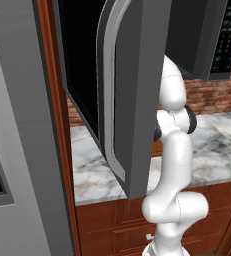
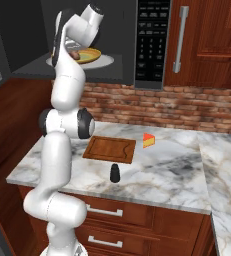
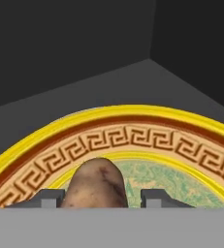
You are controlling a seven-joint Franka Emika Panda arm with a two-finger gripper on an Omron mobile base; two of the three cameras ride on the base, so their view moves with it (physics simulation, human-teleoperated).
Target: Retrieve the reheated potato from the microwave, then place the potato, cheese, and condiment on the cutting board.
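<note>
Currently, in the left base view, the microwave stands with its door swung open toward the camera, the curved silver handle facing out, and the white arm reaches up behind that door into the cavity; one microwave and one arm are counted here. In the right base view, the hand enters the cavity from the front and sits over a yellow-rimmed plate on which one brown potato lies, directly below the wrist. On the marble counter beneath, one cutting board lies flat with nothing on it, one cheese wedge rests just beside the board's right far corner without touching it, and one condiment bottle stands upright near the board's front edge, apart from it. In the hand view, the potato lies between the two fingertips of the gripper, its long axis running roughly along the approach direction and away from the hand, so the fingers bracket its narrower width. The fingers are wide open around the potato, with a clear gap between it and the right finger. The plate shows one ornamental key-pattern band. Judgement: the coming lift depends on the potato staying centred between the fingers, then clearing the cavity front toward the board below.
</note>
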